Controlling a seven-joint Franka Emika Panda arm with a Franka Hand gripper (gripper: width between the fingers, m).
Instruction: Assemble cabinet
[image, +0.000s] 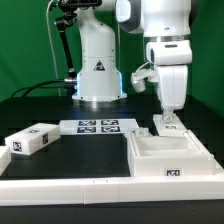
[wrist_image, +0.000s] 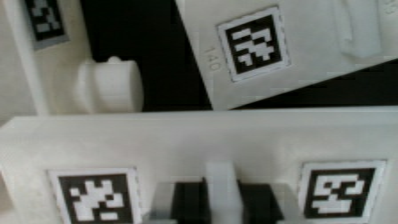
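Note:
My gripper (image: 167, 120) stands upright at the exterior view's right, behind the open white cabinet body (image: 170, 158). It is shut on a thin upright rib of a white tagged cabinet piece (image: 165, 129). In the wrist view my gripper (wrist_image: 217, 200) has a dark finger on each side of that white rib, and the piece (wrist_image: 107, 150) shows a tag on either side. Beyond it lie another tagged white piece (wrist_image: 267, 60) and a round white knob (wrist_image: 111, 82). A separate tagged white block (image: 30, 141) lies at the exterior view's left.
The marker board (image: 97, 126) lies flat in front of the white robot base (image: 98, 70). A low white rail (image: 90, 186) runs along the front edge of the black table. A dark stand (image: 62, 45) rises at the back left.

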